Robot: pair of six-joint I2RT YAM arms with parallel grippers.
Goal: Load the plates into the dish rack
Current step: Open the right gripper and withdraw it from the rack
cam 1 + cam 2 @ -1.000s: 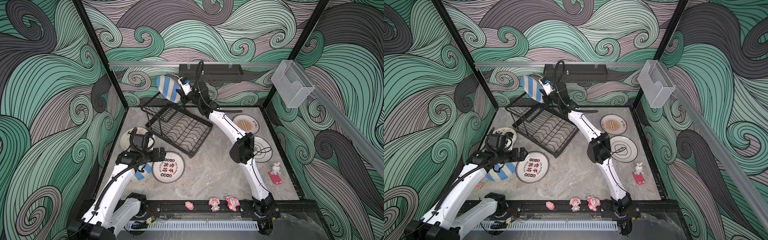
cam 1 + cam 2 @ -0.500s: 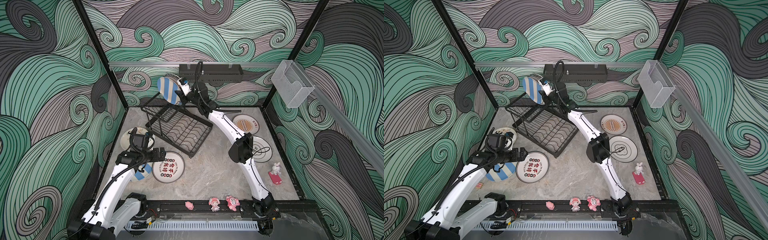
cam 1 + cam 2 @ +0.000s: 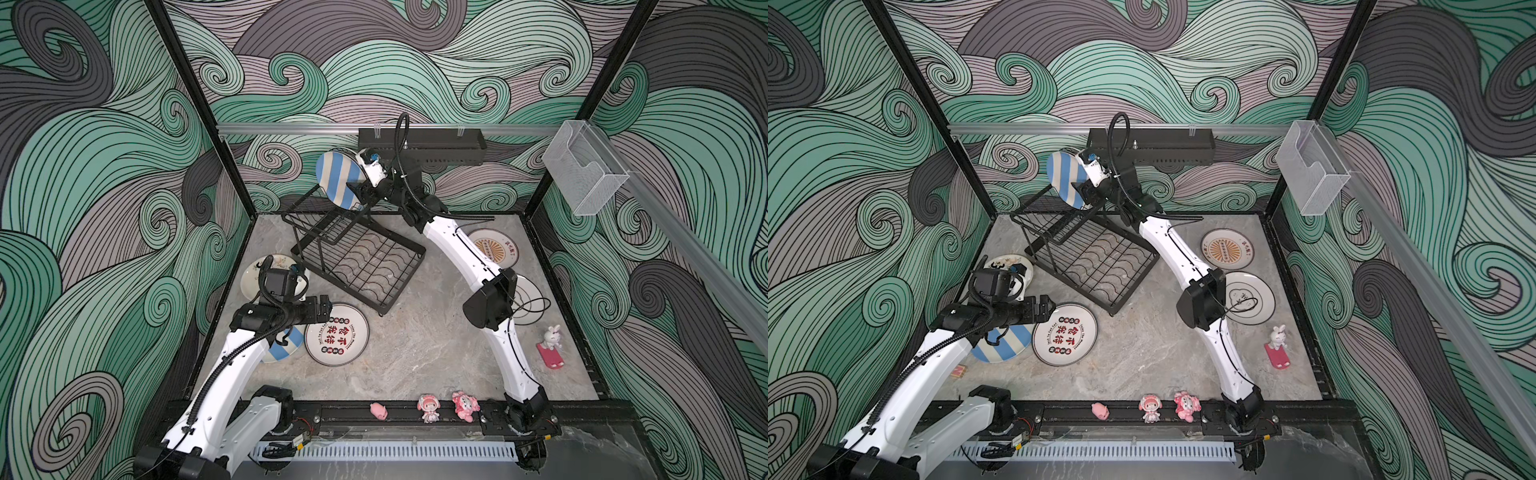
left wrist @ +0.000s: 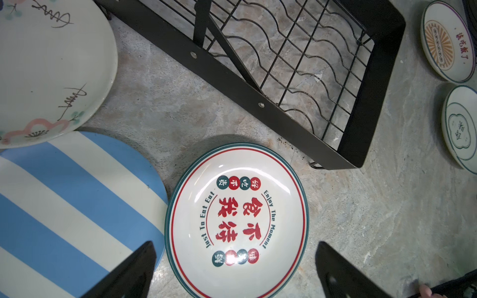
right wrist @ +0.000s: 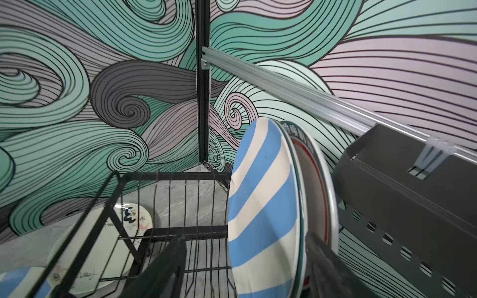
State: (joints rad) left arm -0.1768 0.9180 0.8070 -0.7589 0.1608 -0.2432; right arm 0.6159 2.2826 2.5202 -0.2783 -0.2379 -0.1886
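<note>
- R gripper (image 5: 245, 237): jaws wide, one each side of upright blue-striped plate (image 5: 260, 206), not clamping it.
- That plate stands in dish rack (image 3: 357, 257) upper tier, at back of bench (image 3: 415, 357); teal-rimmed plate (image 5: 309, 180) just behind it.
- L gripper (image 4: 235, 245): jaws wide, empty, above red-lettered plate (image 4: 237, 219), which lies flat nr rack's front corner.
- Flat striped plate (image 4: 64, 206) just beside it.

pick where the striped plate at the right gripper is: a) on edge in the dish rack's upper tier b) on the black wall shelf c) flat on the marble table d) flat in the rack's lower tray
a: the blue-and-cream striped plate stands on edge between the upper-tier wires of the dish rack, with the right gripper open around it.
</note>
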